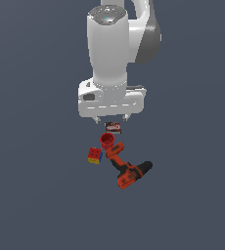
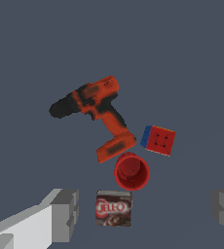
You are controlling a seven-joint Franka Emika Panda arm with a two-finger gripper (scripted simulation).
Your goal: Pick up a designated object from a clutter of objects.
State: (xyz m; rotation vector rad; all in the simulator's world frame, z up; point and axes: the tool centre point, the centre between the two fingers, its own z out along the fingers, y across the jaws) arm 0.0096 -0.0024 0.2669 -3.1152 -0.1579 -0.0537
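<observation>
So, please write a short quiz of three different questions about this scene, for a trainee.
1. True or false: the tool is shut on the red cup.
2. Which object touches the cup's rim? A) power drill B) cube C) dark box
3. Fill in: the cup stands with its opening facing ___.

Key: 1 false, the tool is open and empty. 2 A, the drill's base. 3 up.

The wrist view's edges cut off both fingers [image 2: 60, 214].
</observation>
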